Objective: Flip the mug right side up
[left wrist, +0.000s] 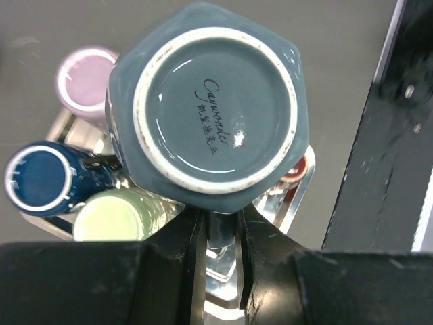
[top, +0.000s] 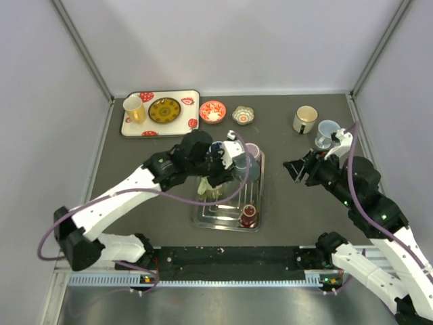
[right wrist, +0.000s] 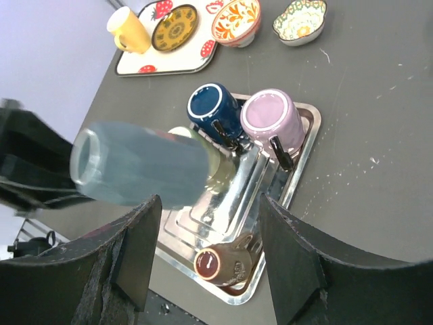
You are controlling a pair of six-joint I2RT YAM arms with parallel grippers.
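Left wrist: slate-blue hexagonal mug point(left wrist: 213, 101), base foremost, handle point(left wrist: 221, 233) in grip of left tool point(left wrist: 221, 220).

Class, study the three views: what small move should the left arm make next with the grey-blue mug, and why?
Probably carry the mug over to the right gripper for it to take. The left gripper is shut on the handle of the grey-blue mug. In the right wrist view the mug appears to lie on its side in the air above the tray, so it is not yet upright.
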